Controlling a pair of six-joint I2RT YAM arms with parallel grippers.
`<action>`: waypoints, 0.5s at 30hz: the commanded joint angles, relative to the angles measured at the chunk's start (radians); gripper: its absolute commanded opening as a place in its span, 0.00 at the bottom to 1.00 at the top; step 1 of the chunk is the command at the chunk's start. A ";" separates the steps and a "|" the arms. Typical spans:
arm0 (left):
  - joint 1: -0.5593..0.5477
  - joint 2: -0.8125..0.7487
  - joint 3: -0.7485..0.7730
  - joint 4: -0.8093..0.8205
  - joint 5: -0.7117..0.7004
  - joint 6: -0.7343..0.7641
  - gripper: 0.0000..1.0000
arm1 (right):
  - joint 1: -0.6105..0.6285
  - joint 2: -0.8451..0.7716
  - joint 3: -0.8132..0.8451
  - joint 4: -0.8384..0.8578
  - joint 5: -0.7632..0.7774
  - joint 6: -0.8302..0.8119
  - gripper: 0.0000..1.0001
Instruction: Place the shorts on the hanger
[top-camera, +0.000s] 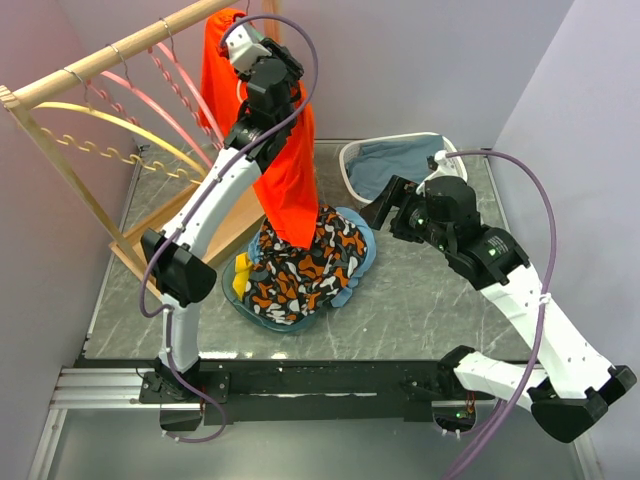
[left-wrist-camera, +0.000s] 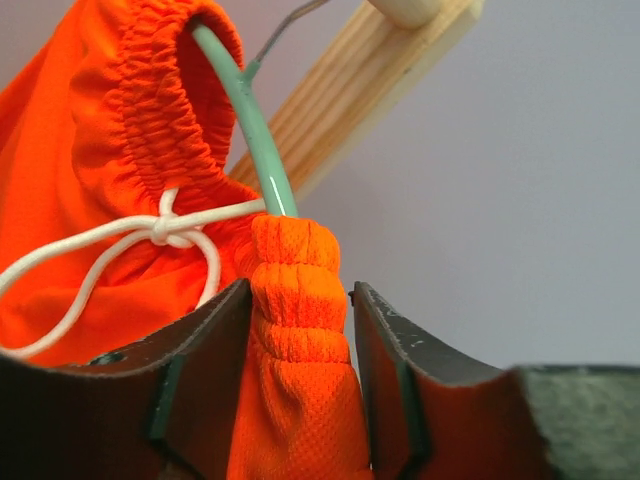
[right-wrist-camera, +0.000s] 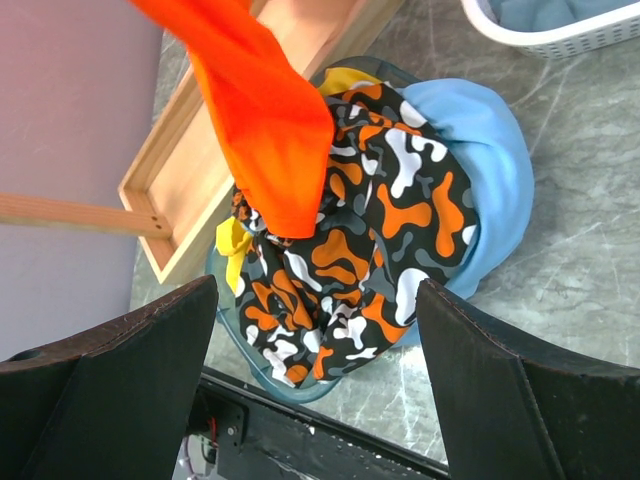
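The orange-red shorts (top-camera: 285, 170) hang from the top of the rack down to the basin. In the left wrist view their elastic waistband (left-wrist-camera: 150, 110) is looped over the pale green hanger (left-wrist-camera: 255, 130), whose metal hook reaches up to the wooden rod, and the white drawstring (left-wrist-camera: 170, 230) hangs in a knot. My left gripper (top-camera: 243, 45) is high at the rack, and its jaws (left-wrist-camera: 300, 290) stand on either side of a bunched fold of the waistband, with a thin gap at the right fingertip. My right gripper (top-camera: 385, 212) is open and empty, hovering right of the basin (right-wrist-camera: 315, 290). The lower end of the shorts also shows in the right wrist view (right-wrist-camera: 265, 120).
The wooden rack (top-camera: 110, 60) holds pink hangers (top-camera: 150, 90) and a yellow hanger (top-camera: 100, 115), and its base frame (top-camera: 140, 250) lies on the table at the left. A blue basin (top-camera: 262, 318) holds the black-orange-white garment (top-camera: 310, 265). A white basket (top-camera: 347, 170) with blue-grey cloth stands at the back right.
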 joint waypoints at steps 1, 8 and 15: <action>0.004 -0.085 -0.005 -0.001 0.109 -0.016 0.54 | 0.037 0.019 0.011 0.072 0.020 -0.030 0.88; 0.004 -0.244 -0.192 -0.011 0.232 -0.049 0.88 | 0.062 0.039 0.014 0.117 0.060 -0.058 0.88; 0.001 -0.333 -0.246 -0.120 0.327 -0.062 0.99 | 0.086 0.071 0.013 0.163 0.076 -0.085 0.88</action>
